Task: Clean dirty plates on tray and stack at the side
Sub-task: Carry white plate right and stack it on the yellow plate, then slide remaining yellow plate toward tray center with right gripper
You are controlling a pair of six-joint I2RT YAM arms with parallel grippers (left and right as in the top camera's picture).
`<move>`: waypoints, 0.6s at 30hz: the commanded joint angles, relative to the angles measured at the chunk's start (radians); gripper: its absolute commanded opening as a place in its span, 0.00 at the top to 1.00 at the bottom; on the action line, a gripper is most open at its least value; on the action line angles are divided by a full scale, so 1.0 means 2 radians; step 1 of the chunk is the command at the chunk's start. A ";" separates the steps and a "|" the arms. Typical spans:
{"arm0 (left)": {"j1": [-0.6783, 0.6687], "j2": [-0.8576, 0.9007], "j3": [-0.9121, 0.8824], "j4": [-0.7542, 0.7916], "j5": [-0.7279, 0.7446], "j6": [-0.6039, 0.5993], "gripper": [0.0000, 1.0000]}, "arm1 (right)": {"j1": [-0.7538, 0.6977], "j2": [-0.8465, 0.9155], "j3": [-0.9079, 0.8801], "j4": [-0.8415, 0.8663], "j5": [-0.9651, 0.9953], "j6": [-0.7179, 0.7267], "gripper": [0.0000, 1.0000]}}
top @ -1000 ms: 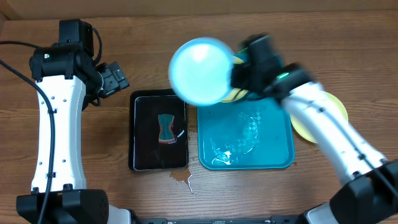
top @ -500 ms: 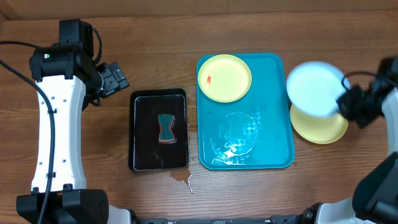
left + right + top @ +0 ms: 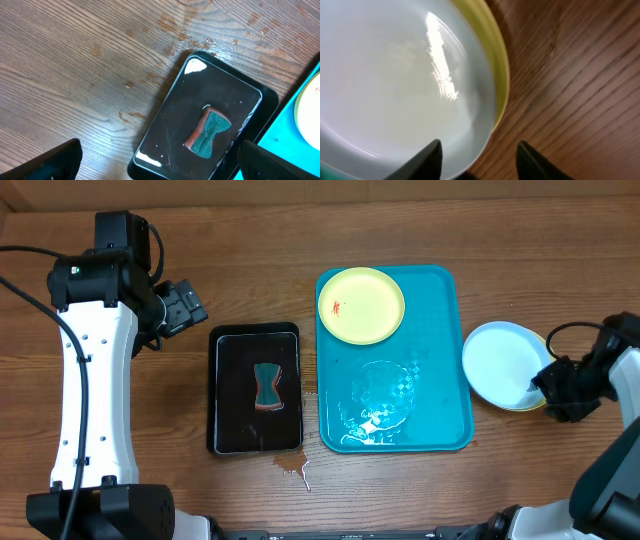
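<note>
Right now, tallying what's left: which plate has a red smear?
The yellow plate on the tray; the blue plate and the one under it show none.

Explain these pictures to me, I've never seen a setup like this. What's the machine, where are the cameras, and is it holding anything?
These are two robot arms at a wooden table, each ending in a two-finger gripper. One picture looks straight down from above. The other two come from small cameras on the wrists. On the table lie a black tray with a sponge in it, and a wet turquoise tray carrying a yellow plate with a red smear. To its right, a light blue plate sits on a second yellow plate. The right gripper is at the blue plate's edge with its jaws open, so it grips nothing. The left gripper hangs open and empty near the black tray.
</note>
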 commanded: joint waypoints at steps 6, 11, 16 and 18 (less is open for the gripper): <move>0.001 0.002 0.007 0.001 0.001 0.009 0.00 | 0.126 -0.131 0.071 0.033 -0.071 -0.094 0.48; 0.001 0.002 0.007 0.001 0.001 0.009 0.00 | 0.243 -0.144 0.070 0.128 -0.078 -0.123 0.47; 0.001 0.002 0.007 0.001 0.000 0.009 0.00 | 0.330 -0.089 0.069 0.216 0.002 -0.121 0.49; 0.001 0.002 0.007 0.001 0.001 0.009 0.00 | 0.349 -0.050 0.069 0.248 0.024 -0.120 0.48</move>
